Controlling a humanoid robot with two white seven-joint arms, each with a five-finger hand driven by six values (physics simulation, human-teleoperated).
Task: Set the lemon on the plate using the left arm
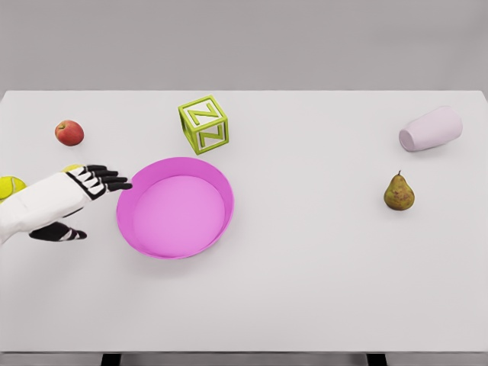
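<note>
1. A plain grey backdrop stood behind a wide white table (305,290), seen from the robot's head camera
2. The left hand (84,191), black-fingered on a white arm, came in from the lower left; its fingers (114,183) reached out flat toward the rim of the shallow magenta round plate (175,207), with the thumb hanging apart below, clasping nothing
3. The task's fruit seemed to be the small yellow rounded sliver (71,168) peeping out just behind the hand's knuckles, mostly hidden; a yellow tennis ball (11,187) lay at the left edge, beside the forearm, and the sliver was the lemon
4. Judged from this, the grasp was not yet made: doing it well called for bringing the palm over the yellow fruit, closing the fingers round its middle so it could not roll away, then lifting clear of the plate's raised rim before setting it down inside
5. Counted: one plate, one yellow fruit, one tennis ball, one red apple (69,133), one brown-green pear (399,192), one lime-green letter block (203,123), one pale pink tumbler (431,128) lying on its side, one arm in view
</note>
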